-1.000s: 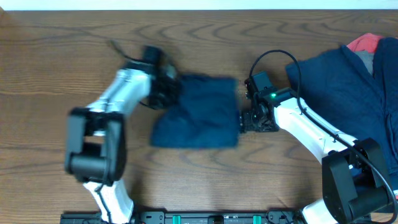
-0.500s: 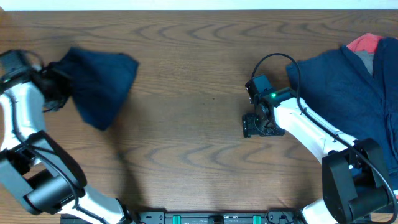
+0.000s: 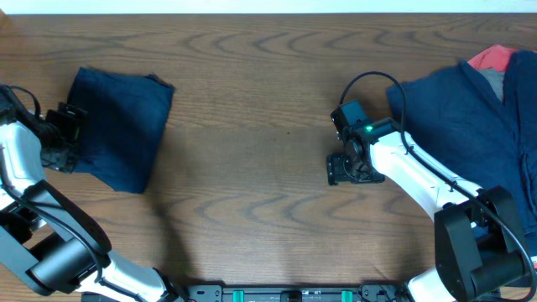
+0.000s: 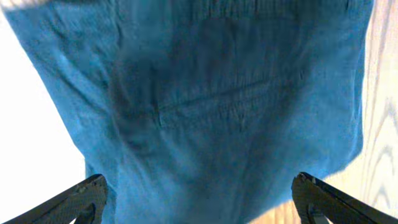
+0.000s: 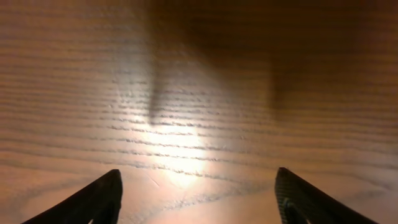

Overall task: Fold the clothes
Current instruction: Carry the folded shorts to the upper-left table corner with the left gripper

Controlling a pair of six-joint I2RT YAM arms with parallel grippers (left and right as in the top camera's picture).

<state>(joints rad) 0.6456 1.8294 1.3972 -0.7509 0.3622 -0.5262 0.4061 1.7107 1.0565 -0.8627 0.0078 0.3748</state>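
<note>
A folded navy garment [image 3: 117, 126] lies flat at the table's far left. My left gripper [image 3: 74, 136] stands open at its left edge; in the left wrist view the blue fabric [image 4: 217, 106] fills the frame, and the left gripper [image 4: 202, 199] has its fingers spread wide on either side of the cloth, gripping nothing. A pile of navy clothes [image 3: 461, 126] sits at the far right, with a coral-red piece [image 3: 491, 57] and a grey one [image 3: 497, 80] on top. My right gripper [image 3: 336, 169] is open over bare wood, left of the pile. The right wrist view shows the right gripper [image 5: 198, 199] holding nothing.
The wooden table [image 3: 252, 193] runs between the folded garment and the pile. A black cable [image 3: 369, 80] loops above the right arm. The table's back edge [image 3: 268, 12] meets a white surface. Both arm bases stand at the front edge.
My left arm carried the folded garment from the table's middle to the far left, then opened and let it go; it now lies flat. The right arm has stayed put.
</note>
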